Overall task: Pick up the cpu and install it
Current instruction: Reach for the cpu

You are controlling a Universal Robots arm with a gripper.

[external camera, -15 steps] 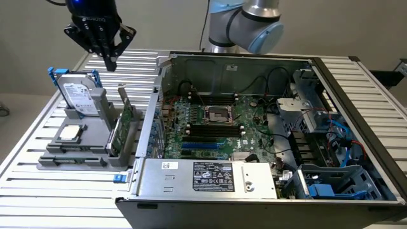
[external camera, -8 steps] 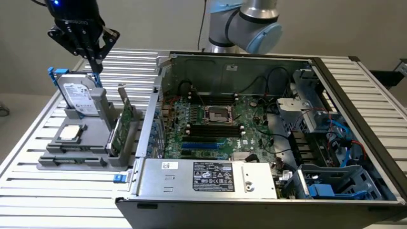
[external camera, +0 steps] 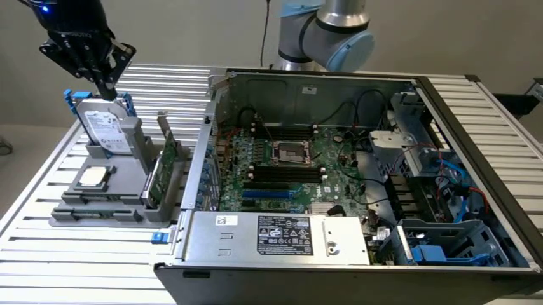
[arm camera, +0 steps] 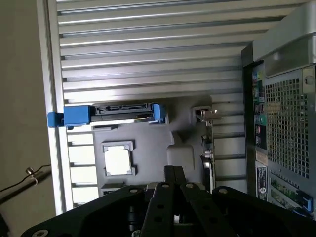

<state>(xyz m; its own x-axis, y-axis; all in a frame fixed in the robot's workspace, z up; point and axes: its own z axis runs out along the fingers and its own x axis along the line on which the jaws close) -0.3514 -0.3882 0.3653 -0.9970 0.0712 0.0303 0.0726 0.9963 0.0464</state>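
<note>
Slatted metal desk, with an open PC case on the exterior view's right. Jaws shut and holding nothing, hanging just above the upright hard drive in the grey holder. The cpu lies flat in a holder pocket just beside the drive, untouched. The socket sits on the motherboard inside the case, well apart from the cpu.
</note>
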